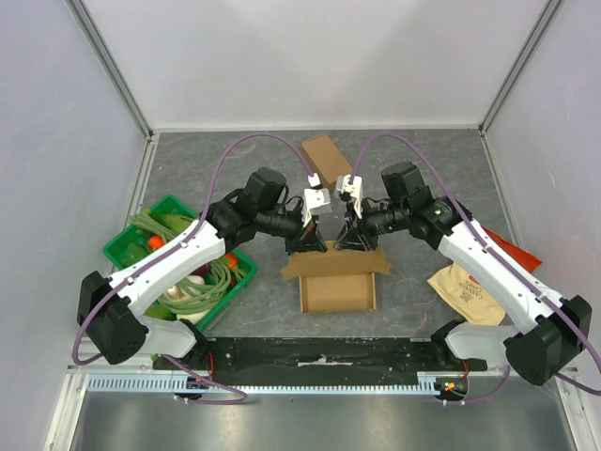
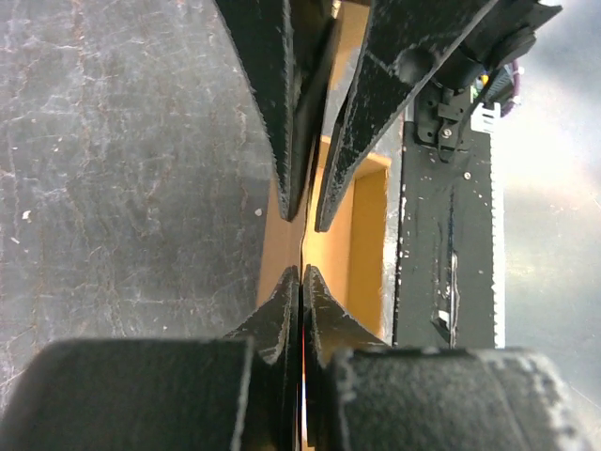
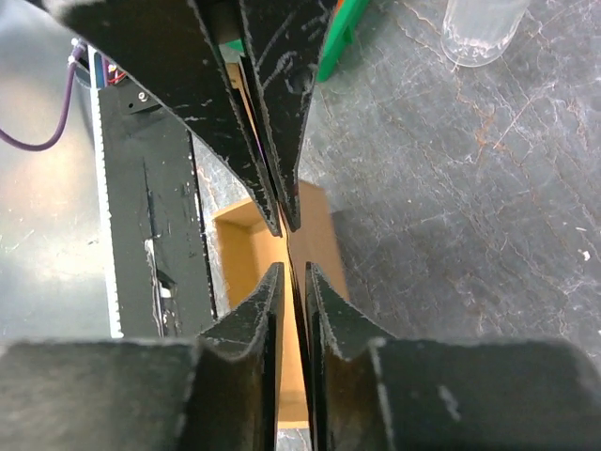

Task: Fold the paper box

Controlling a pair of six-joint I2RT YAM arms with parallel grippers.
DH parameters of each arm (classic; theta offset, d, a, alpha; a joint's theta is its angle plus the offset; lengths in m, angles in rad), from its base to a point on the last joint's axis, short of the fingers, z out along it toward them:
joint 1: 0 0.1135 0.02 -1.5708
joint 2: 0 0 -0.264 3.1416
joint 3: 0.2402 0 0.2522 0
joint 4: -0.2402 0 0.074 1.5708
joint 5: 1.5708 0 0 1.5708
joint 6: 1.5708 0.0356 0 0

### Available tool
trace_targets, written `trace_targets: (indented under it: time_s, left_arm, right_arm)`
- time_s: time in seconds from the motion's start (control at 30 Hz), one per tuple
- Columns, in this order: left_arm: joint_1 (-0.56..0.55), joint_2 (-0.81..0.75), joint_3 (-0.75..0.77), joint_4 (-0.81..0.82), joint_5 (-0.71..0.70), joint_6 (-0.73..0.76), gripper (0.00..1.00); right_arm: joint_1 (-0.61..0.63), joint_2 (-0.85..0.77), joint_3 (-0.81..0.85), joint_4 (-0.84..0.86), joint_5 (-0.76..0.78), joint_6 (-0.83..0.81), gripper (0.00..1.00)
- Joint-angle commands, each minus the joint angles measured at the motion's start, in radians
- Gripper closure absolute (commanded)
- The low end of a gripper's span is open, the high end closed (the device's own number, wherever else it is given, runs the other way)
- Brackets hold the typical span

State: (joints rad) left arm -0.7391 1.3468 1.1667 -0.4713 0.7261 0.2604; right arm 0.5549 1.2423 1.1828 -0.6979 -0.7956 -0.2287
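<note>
Currently the box [image 1: 336, 289] sits open mid-way across the table [image 1: 423, 178]. Left gripper [image 2: 299, 272] pinches its far flap [image 1: 331, 256] tight, likely to steady it. Right gripper [image 3: 293, 271] narrowly straddles the same flap; contact unclear.

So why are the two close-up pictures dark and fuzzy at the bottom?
Left wrist view: the left black hand fills the bottom of the frame, its near body blurred. Right wrist view: likewise the right black hand; the grey tabletop behind is sharp. Top view: evenly lit, soft shadows.
</note>
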Motion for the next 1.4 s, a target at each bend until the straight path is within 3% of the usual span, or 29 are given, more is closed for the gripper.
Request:
trace_targets:
  time_s: [0.0, 0.03, 0.07, 0.13, 0.17, 0.2, 0.3, 0.47, 0.57, 0.73, 0.8, 1.03, 1.1, 1.2, 1.27, 1.3, 1.33, 1.37]
  left_arm:
    - [0.018, -0.024, -0.004, 0.153, -0.068, -0.096, 0.98]
    - [0.018, -0.032, -0.010, 0.172, -0.095, -0.122, 0.96]
    - [0.018, -0.053, -0.018, 0.216, -0.126, -0.182, 0.85]
    - [0.018, -0.092, -0.059, 0.250, -0.269, -0.280, 0.66]
    - [0.018, -0.124, -0.090, 0.278, -0.312, -0.308, 0.48]
    - [0.018, -0.211, -0.178, 0.343, -0.455, -0.344, 0.46]
    - [0.020, -0.386, -0.382, 0.466, -0.600, -0.443, 0.43]
    - [0.020, -0.433, -0.521, 0.525, -0.607, -0.518, 0.46]
    - [0.020, -0.379, -0.515, 0.531, -0.544, -0.478, 0.40]
    - [0.026, -0.265, -0.415, 0.338, -0.562, -0.400, 0.45]
    - [0.027, -0.271, -0.420, 0.336, -0.564, -0.369, 0.48]
    - [0.027, -0.276, -0.415, 0.312, -0.541, -0.345, 0.70]
    - [0.027, -0.264, -0.409, 0.307, -0.539, -0.349, 0.73]
    - [0.027, -0.238, -0.388, 0.309, -0.533, -0.360, 0.89]
    - [0.027, -0.229, -0.375, 0.312, -0.543, -0.371, 0.90]
    - [0.026, -0.225, -0.375, 0.324, -0.551, -0.381, 0.91]
    - [0.026, -0.224, -0.372, 0.327, -0.562, -0.385, 0.98]
    - [0.026, -0.225, -0.372, 0.327, -0.591, -0.386, 0.98]
  right_arm:
    - [0.007, -0.035, -0.052, 0.121, 0.062, 0.038, 0.87]
    - [0.007, -0.041, -0.060, 0.142, 0.071, 0.042, 0.92]
    - [0.007, -0.043, -0.064, 0.152, 0.090, 0.045, 1.00]
    - [0.007, -0.053, -0.081, 0.175, 0.154, 0.040, 1.00]
    - [0.007, -0.058, -0.080, 0.175, 0.176, 0.034, 1.00]
    - [0.005, -0.060, -0.074, 0.173, 0.208, 0.017, 1.00]
    - [-0.006, -0.061, -0.054, 0.160, 0.169, -0.026, 1.00]
    - [-0.044, 0.005, 0.003, 0.114, 0.043, -0.072, 1.00]
    - [-0.050, 0.045, 0.023, 0.084, 0.004, -0.087, 1.00]
    - [-0.058, 0.043, 0.029, 0.061, -0.011, -0.092, 1.00]
    - [-0.061, 0.029, 0.024, 0.058, -0.008, -0.092, 1.00]
    - [-0.061, 0.022, 0.023, 0.058, -0.001, -0.087, 1.00]
    - [-0.059, 0.022, 0.029, 0.057, -0.008, -0.084, 1.00]
    - [-0.061, 0.025, 0.038, 0.067, 0.001, -0.066, 1.00]
    - [-0.061, 0.016, 0.015, 0.124, 0.067, 0.010, 0.93]
    - [-0.061, 0.013, 0.009, 0.176, 0.111, 0.110, 0.73]
    - [-0.061, 0.013, 0.008, 0.188, 0.294, 0.194, 0.56]
    - [-0.061, 0.003, 0.009, 0.178, 0.400, 0.269, 0.35]
